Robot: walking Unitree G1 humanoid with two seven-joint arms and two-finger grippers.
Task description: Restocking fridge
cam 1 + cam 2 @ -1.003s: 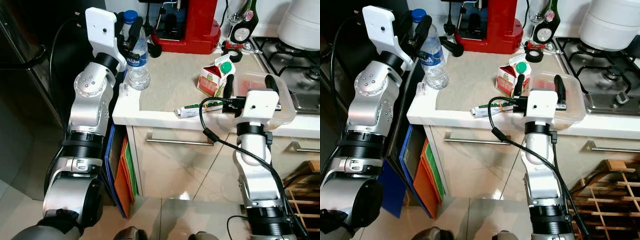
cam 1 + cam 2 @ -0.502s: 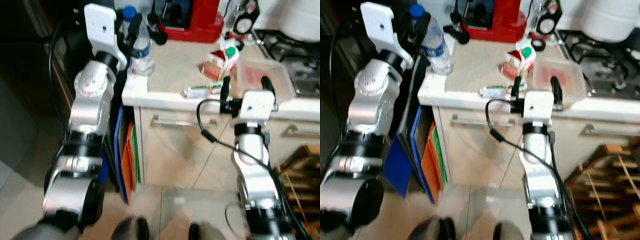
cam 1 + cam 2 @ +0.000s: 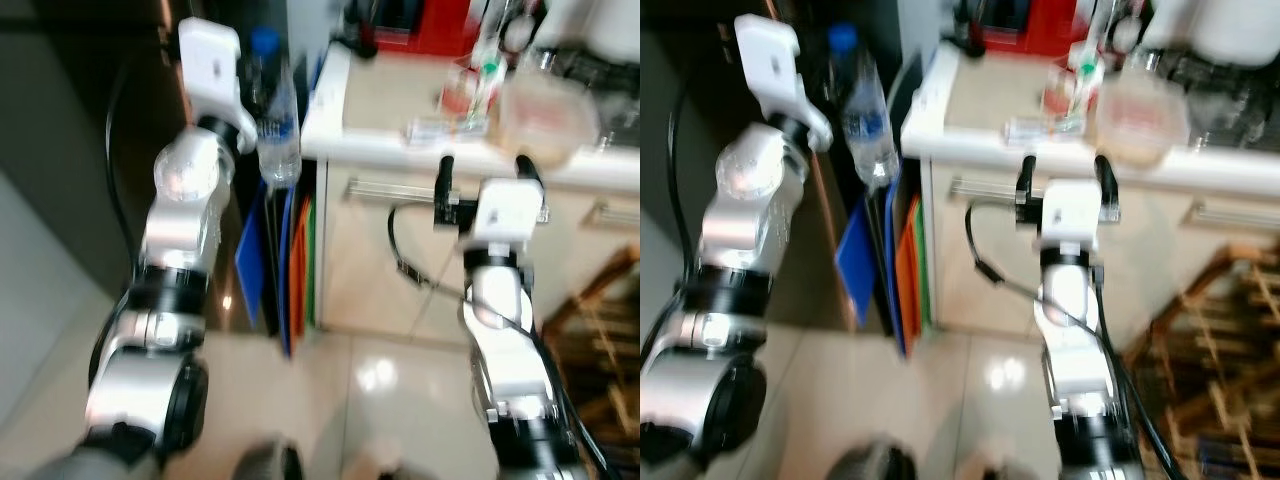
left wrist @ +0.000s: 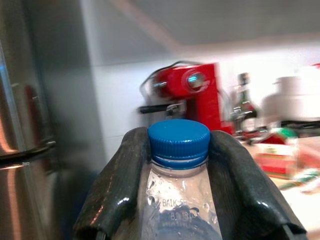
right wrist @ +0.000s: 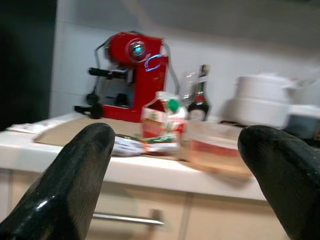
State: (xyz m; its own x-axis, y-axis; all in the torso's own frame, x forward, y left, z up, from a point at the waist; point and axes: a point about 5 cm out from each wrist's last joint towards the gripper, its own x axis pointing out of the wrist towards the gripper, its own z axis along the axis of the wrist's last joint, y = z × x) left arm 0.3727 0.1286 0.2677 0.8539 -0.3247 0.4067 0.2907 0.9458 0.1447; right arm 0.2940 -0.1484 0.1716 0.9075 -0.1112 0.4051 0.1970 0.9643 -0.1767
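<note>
A clear water bottle (image 3: pixel 278 130) with a blue cap (image 4: pixel 178 140) hangs in the air to the left of the white counter (image 3: pixel 400 150), over the gap beside the dark fridge front (image 3: pixel 90 100). My left gripper (image 3: pixel 265 75) is shut on its neck, one finger (image 4: pixel 117 190) on each side just under the cap. My right gripper (image 3: pixel 487 172) stands open and holds nothing, in front of the counter's drawer, a little short of the edge. On the counter beyond it are a milk carton (image 5: pixel 159 117), a tube (image 5: pixel 140 144) and a clear plastic container (image 5: pixel 212 150). The views are blurred.
A red coffee machine (image 5: pixel 132 75) stands at the back of the counter, with a white pot (image 5: pixel 262 100) further right. Blue, orange and green boards (image 3: pixel 290 260) lean in the gap between counter and fridge. A wooden rack (image 3: pixel 600 350) is at the lower right.
The camera has pulled back from the counter and turned left. The bottle, held by my left gripper, has come off the counter. My right gripper has drawn back from above the counter.
</note>
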